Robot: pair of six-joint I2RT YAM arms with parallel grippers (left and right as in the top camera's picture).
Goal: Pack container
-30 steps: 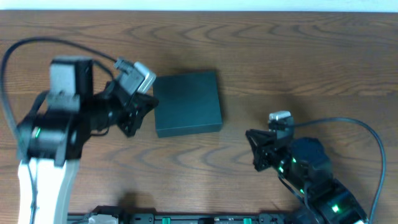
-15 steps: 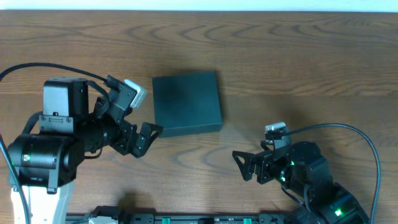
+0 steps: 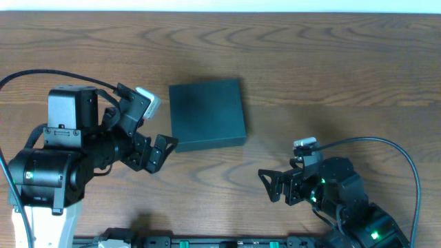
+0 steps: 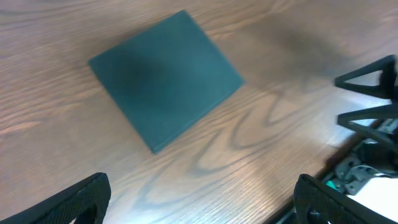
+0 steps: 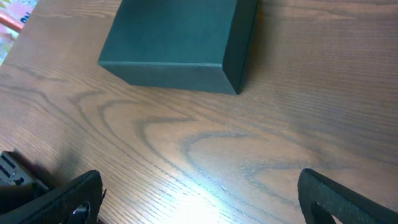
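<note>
- Left tool point(image 3: 160, 153): spread to the full, gripping nothing, hovering high above the bench, well clear of the container point(image 3: 207, 114), with no contact to be seen.
- Right tool point(image 3: 270, 184): likewise wide open and empty, hanging low over the bench point(image 3: 331, 83), well apart from the container on its near-right side.
- Container: lying flat on the bench, roughly mid-way across, between the two tools and about as far from either one, turned a touch askew to the bench edge.
- Trouble to watch, number one: a skid. Smooth bench, light-looking box, so every chance of shoving the whole thing away with a one-sided nudge at the lid instead of lifting the flap.
- Number two: the wrong edge. Hinge side impossible to tell from above or from either wrist view; prying there means strained or creased card, most likely.
- Number three: a clash. Two wide-spread tools closing on one target from opposite sides, easy to knock fingers together, or to clip a corner and spin the box.
- Looks: dark teal-black, matte, shallow, roughly square, crisp at the corners, lid shut flush, plain on top with no print, side wall clean in the right wrist view.
- Contents: hidden under the shut lid, no saying.
</note>
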